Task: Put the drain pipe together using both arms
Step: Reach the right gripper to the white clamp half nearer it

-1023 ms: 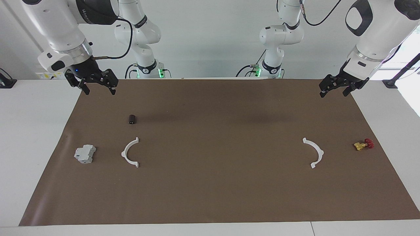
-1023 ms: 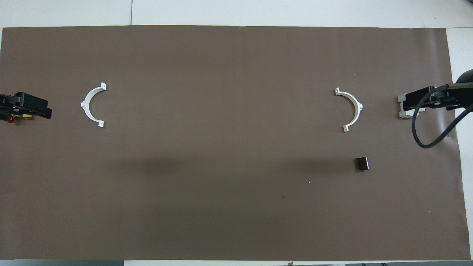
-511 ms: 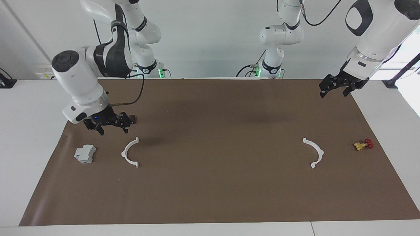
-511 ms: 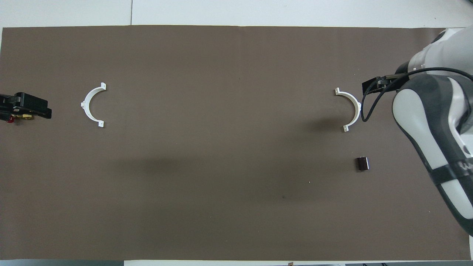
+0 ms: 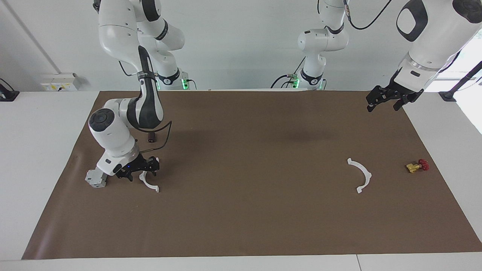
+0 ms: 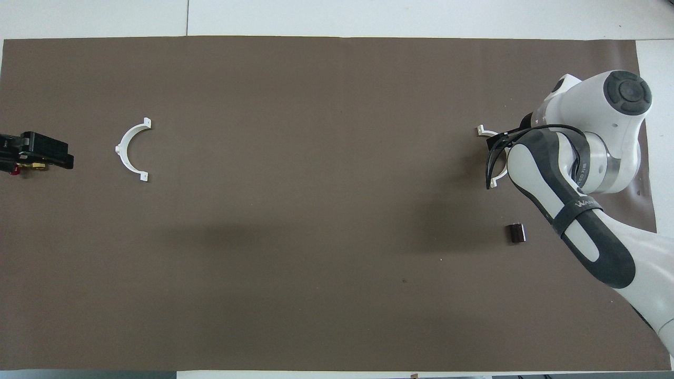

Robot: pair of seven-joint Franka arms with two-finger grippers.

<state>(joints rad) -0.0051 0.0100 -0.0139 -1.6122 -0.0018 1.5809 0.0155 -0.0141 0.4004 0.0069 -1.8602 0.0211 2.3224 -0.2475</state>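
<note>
The right gripper (image 5: 140, 174) is down at one white half-ring (image 5: 150, 183) beside the grey block (image 5: 95, 178); whether its jaws grip it cannot be told. The left gripper (image 5: 385, 101), jaws released, waits over the brown mat (image 5: 248, 210), with the other half-ring (image 5: 360, 175) near the red-and-yellow valve (image 5: 417, 166).

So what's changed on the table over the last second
The right gripper has come down from over the mat's right edge onto the half-ring beside the grey block; a grip isn't clear yet. The left gripper stayed waiting, open. The other half-ring, dark cylinder and small valve haven't moved.
</note>
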